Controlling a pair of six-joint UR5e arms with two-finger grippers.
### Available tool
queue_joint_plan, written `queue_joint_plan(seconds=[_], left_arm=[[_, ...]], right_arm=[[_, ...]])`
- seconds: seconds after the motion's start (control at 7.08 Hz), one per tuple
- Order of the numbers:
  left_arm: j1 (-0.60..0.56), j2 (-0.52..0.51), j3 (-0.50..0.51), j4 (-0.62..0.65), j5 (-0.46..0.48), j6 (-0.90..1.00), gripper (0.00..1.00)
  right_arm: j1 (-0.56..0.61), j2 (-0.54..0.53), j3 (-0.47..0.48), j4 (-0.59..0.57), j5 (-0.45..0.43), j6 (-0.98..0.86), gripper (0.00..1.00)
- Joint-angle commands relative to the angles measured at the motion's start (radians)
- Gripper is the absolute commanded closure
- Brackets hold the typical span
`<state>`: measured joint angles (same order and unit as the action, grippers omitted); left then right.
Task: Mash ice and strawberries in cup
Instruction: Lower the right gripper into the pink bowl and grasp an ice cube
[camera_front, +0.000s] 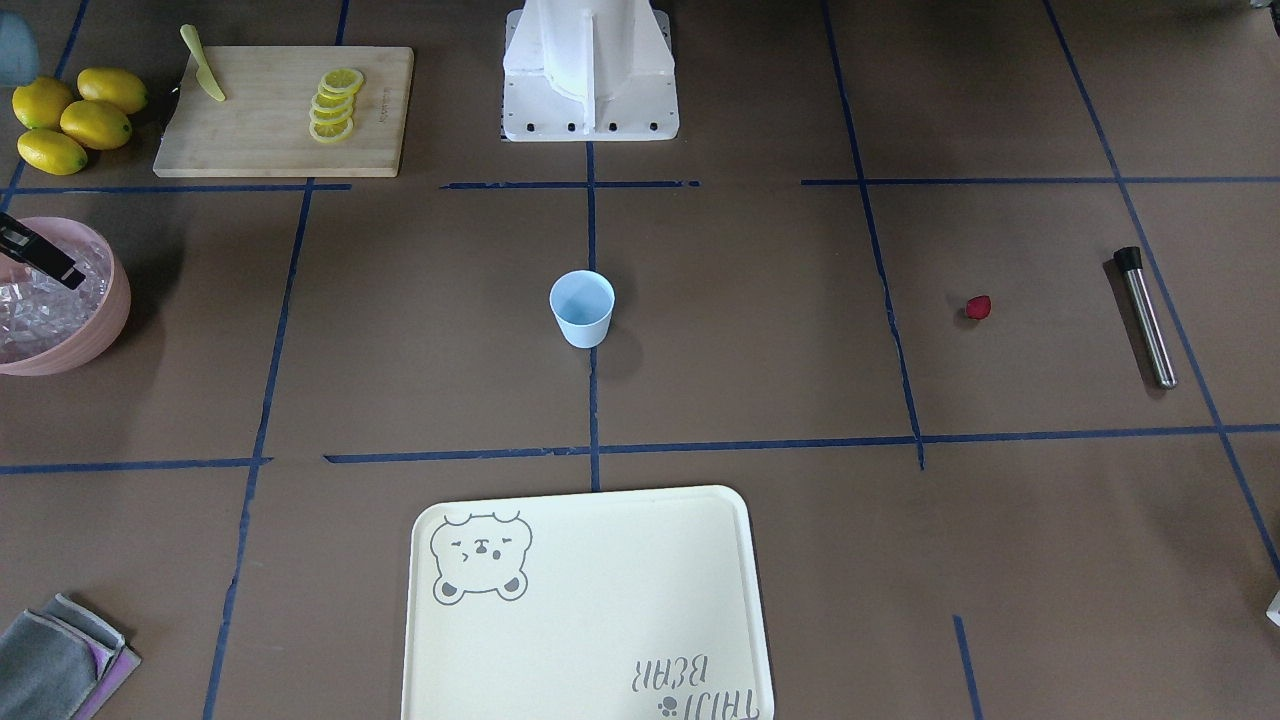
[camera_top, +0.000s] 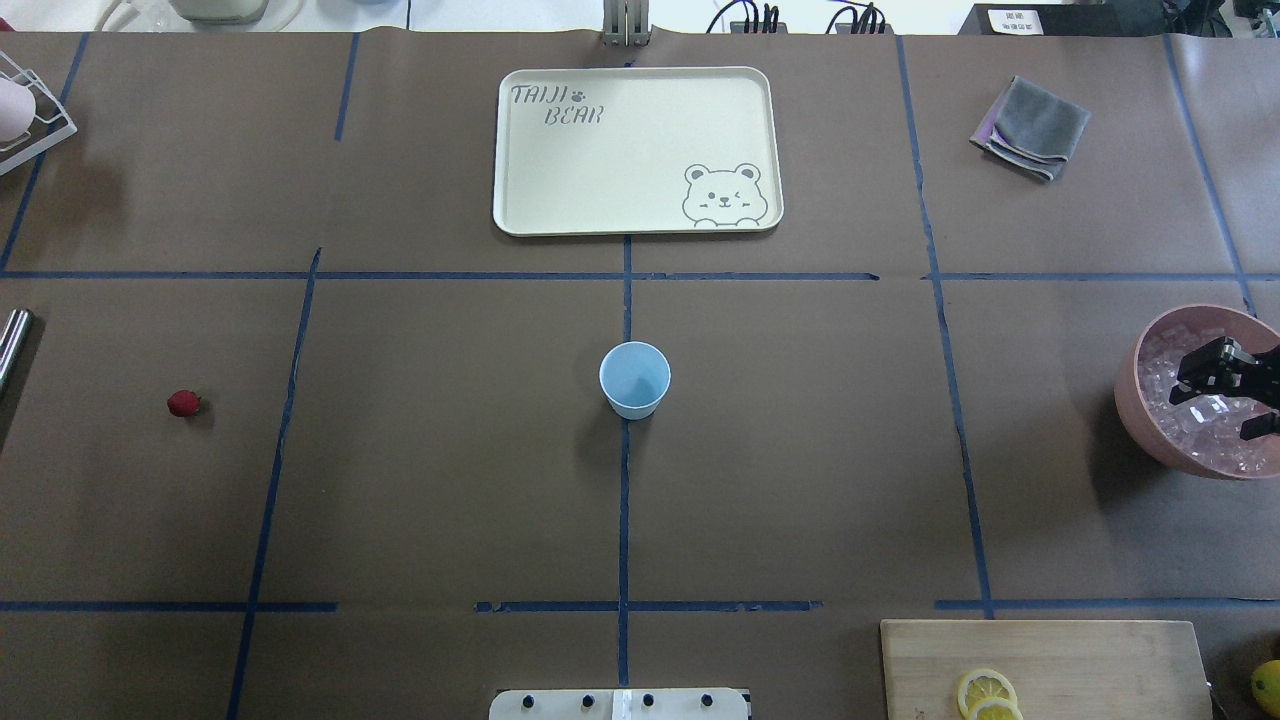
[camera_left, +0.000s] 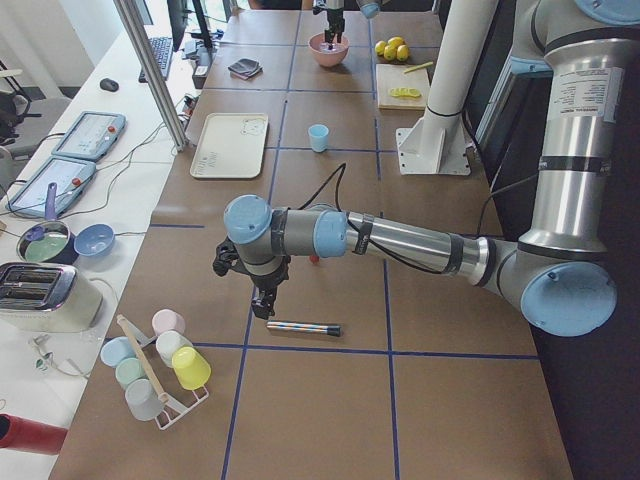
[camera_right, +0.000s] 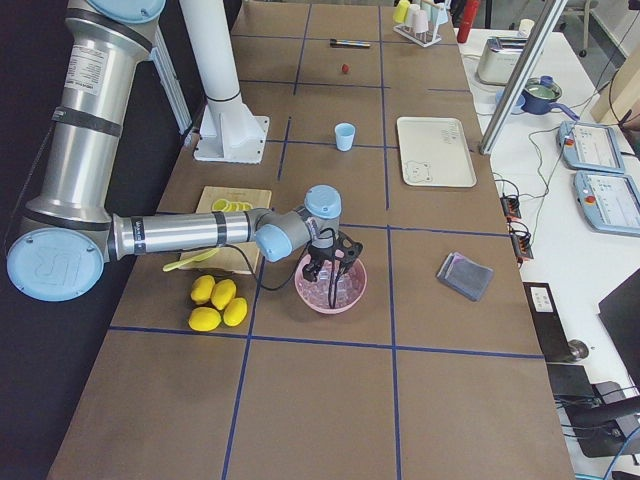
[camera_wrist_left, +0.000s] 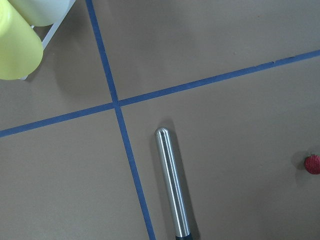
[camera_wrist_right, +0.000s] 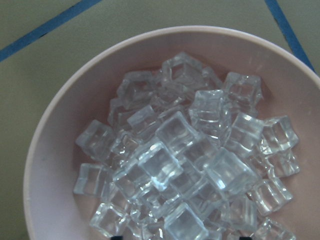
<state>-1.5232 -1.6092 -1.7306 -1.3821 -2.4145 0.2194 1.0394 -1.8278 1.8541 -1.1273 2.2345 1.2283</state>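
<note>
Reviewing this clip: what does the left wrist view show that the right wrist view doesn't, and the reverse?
Only the left wrist view: a steel rod lying flat, the strawberry off to its side, apart from it, and a yellow cup at the corner. Only the right wrist view: the pink bowl heaped with ice. Both share the brown table cover and blue tape lines.
</note>
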Motion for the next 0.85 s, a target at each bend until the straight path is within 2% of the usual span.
queue_joint_plan(seconds=[0.0, 0.42, 0.71], left_arm=[[0.000, 0.000, -0.001, 0.000, 0.000, 0.000, 0.00], [0.000, 0.000, -0.003, 0.000, 0.000, 0.000, 0.00], [0.000, 0.000, -0.003, 0.000, 0.000, 0.000, 0.00]], right_arm=[[-0.002, -0.004, -0.003, -0.003, -0.030, 0.000, 0.28], [-0.002, -0.004, -0.007, -0.003, -0.032, 0.002, 0.52], [-0.002, 0.001, -0.007, -0.003, -0.032, 0.002, 0.72]])
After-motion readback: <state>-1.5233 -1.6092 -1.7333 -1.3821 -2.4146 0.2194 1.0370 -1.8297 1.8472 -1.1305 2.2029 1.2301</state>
